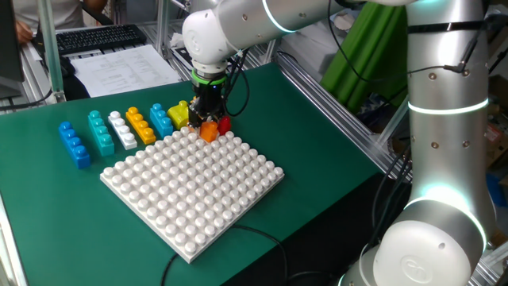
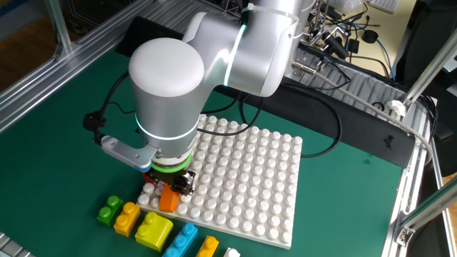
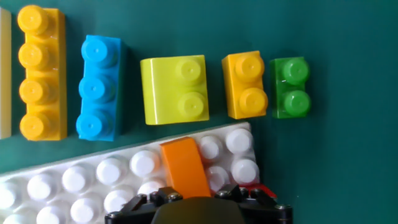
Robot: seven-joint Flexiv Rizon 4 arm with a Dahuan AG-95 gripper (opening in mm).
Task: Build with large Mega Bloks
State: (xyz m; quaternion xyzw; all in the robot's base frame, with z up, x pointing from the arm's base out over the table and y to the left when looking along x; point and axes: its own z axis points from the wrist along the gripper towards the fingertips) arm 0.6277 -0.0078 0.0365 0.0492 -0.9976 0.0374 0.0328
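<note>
2 bricks (image 3: pixel 184 167) on the baseplate (image 3: pixel 74 180) corner, 8 bricks (image 3: pixel 175 89) in a row just beside it

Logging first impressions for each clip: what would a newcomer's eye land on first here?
Most likely the big silver arm, its gripper pointing straight down at a corner of the white studded baseplate, right over an orange block on the plate's edge studs. Next, the bright row of loose bricks on the green mat beside the plate: blue brick, teal, white, orange, blue, yellow brick, orange, green brick.
</note>
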